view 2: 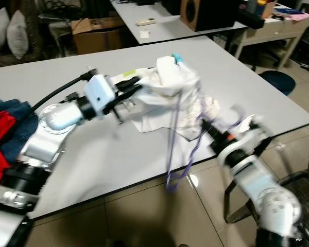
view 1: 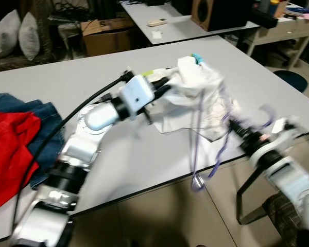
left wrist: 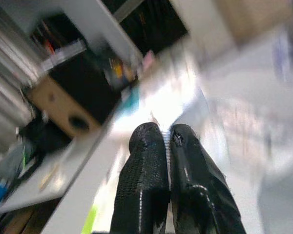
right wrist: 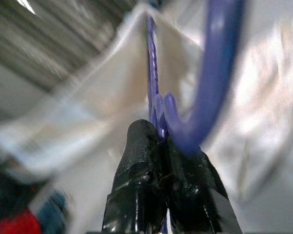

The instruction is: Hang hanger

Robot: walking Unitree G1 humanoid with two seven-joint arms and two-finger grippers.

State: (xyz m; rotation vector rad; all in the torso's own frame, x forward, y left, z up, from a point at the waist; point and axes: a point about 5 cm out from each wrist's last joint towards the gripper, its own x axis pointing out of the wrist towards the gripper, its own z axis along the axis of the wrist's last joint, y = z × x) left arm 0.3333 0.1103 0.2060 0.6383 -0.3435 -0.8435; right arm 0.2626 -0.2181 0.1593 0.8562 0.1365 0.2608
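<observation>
Right end effector (view 1: 236, 125) was clamped on the purple hanger (view 1: 208, 154), which hung off the desk (view 1: 278, 87) edge inside a white garment (view 1: 193, 98). Left end effector (view 1: 167, 88) pinched that cloth, likely to keep it spread. Red clothes (view 1: 7, 149) lay well apart.
</observation>
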